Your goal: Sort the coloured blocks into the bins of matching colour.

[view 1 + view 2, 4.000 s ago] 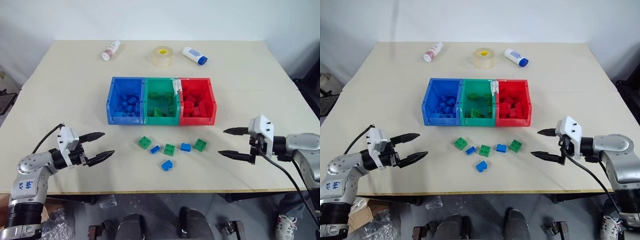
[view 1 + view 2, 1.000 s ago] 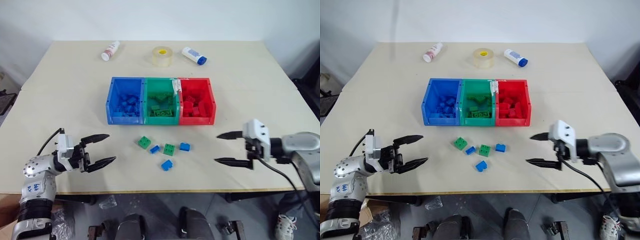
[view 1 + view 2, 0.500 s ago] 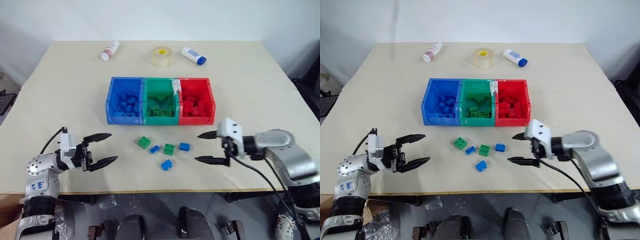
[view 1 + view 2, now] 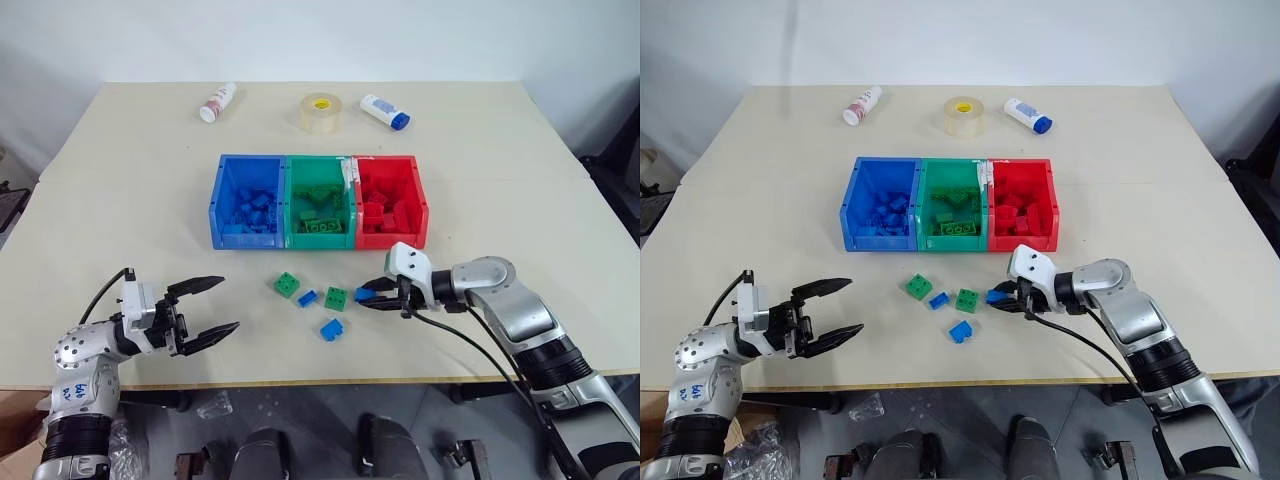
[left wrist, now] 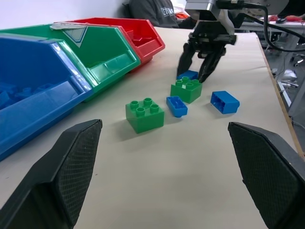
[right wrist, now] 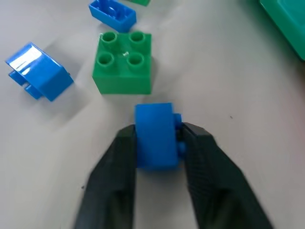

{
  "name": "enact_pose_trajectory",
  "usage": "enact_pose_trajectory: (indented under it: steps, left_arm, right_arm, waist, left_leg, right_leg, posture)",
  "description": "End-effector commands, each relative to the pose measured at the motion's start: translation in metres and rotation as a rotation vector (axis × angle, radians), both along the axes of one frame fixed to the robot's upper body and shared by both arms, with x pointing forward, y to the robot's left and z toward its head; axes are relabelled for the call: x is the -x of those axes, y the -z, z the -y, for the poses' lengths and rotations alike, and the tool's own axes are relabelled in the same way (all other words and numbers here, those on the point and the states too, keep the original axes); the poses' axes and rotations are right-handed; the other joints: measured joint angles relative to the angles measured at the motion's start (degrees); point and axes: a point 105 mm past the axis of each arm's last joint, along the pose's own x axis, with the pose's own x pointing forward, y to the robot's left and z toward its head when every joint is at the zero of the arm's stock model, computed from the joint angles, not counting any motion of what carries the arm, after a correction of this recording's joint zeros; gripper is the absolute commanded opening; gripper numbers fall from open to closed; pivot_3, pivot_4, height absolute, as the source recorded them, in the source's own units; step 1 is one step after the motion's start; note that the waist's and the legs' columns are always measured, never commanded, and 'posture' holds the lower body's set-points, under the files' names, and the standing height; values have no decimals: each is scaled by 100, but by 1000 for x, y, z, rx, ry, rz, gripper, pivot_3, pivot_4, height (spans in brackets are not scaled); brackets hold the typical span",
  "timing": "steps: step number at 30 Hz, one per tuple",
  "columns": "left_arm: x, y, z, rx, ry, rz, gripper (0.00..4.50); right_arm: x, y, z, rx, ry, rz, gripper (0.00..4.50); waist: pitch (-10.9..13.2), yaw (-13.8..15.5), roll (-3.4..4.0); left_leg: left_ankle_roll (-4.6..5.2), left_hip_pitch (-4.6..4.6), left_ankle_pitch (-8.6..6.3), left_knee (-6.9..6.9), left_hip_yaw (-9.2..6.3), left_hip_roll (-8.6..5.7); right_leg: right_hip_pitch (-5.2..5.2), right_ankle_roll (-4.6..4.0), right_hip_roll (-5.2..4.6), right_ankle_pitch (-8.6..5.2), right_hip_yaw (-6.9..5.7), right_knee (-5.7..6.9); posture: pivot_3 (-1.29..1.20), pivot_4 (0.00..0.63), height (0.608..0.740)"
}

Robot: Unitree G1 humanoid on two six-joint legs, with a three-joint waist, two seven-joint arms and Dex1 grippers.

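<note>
The joined bins stand mid-table: blue bin (image 4: 245,238), green bin (image 4: 320,240) and red bin (image 4: 392,240), each holding blocks. In front of them lie a green block (image 4: 287,285), a small blue block (image 4: 307,298), a second green block (image 4: 338,298) and a blue block (image 4: 332,329). My right gripper (image 4: 366,297) is shut on another blue block (image 6: 155,135) that rests on the table just right of the second green block. At the front left my left gripper (image 4: 229,304) stands open, well apart from the blocks.
At the far side of the table lie a tape roll (image 4: 320,112) and two white bottles (image 4: 214,102) (image 4: 385,111). The table's front edge runs just below both grippers.
My right gripper has swung left across the table to the blue block beside the green one and shut on it. The left gripper has shifted slightly and stayed open.
</note>
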Motion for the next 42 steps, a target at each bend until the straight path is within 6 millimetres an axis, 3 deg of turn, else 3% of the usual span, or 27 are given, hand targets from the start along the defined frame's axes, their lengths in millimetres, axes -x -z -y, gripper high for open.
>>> enact_pose_trajectory:
  steps: [1,9,17,20,22,26,30,31,35,39,42]
  left_arm:
    - [2,-11,-3,8,-11,44,4500]
    - [-1,-13,0,9,0,48,4500]
    - [-8,-14,8,16,25,59,4500]
    - [-9,-14,11,19,30,62,4500]
    - [-9,-14,13,20,31,64,4500]
    - [-10,-15,13,21,31,71,4500]
    - [-10,-16,13,19,31,70,4500]
    - [-10,-16,13,19,32,69,4500]
    - [-10,-15,12,17,41,60,4500]
    - [-9,-13,10,13,50,48,4500]
    - [-8,-11,6,6,50,37,4500]
  right_arm:
    - [-2,-27,-9,-52,-36,75,916]
    - [-17,-86,-52,-192,-103,197,916]
    - [-50,-117,-120,-290,-124,332,916]
    - [-65,-134,-152,-378,-59,380,916]
    - [-77,-139,-164,-413,30,380,1648]
    - [-77,-139,-173,-442,12,406,2944]
    - [-69,-132,-159,-445,-72,393,4349]
    - [-65,-128,-154,-436,-101,387,4458]
    - [-46,-110,-120,-377,-204,341,4458]
    - [-10,-82,-65,-264,-294,246,4458]
    - [14,-64,-25,-175,-269,145,4458]
  waist:
    - [0,1,0]
    - [0,-41,1]
    - [0,-126,1]
    - [0,-185,1]
    - [0,-241,1]
    - [0,-293,0]
    - [0,-303,0]
    - [0,-296,0]
    - [0,-275,-1]
    - [0,-213,0]
    - [0,-171,0]
  left_leg:
    - [0,0,0,0,0,0]
    - [-1,0,0,-1,1,3]
    - [-2,-1,1,-1,3,1]
    - [-2,0,1,-1,7,1]
    - [-5,0,2,-6,6,1]
    - [-9,0,5,-14,2,1]
    - [-8,-2,4,-14,3,-1]
    - [-9,-1,5,-15,3,0]
    - [-8,-2,4,-9,0,0]
    - [-8,-2,4,-10,-2,0]
    - [-7,2,3,-10,3,1]
  right_leg:
    - [0,0,0,0,0,0]
    - [-4,-1,2,-1,0,5]
    - [-4,-1,3,0,0,10]
    - [-4,-1,2,0,0,9]
    - [-6,0,4,-1,0,10]
    - [-6,-3,5,-2,-2,9]
    - [-6,-2,4,-2,-1,4]
    - [-6,-2,4,-2,-1,4]
    - [-2,-2,4,-2,-1,4]
    - [-3,-2,4,-2,-1,2]
    - [-3,-2,4,-2,1,1]
  posture:
    - [0,150,740]
    - [0,150,740]
    - [0,150,740]
    - [0,150,740]
    - [0,150,740]
    - [0,150,740]
    - [0,150,740]
    - [0,150,740]
    - [0,150,740]
    - [0,150,740]
    - [0,150,740]
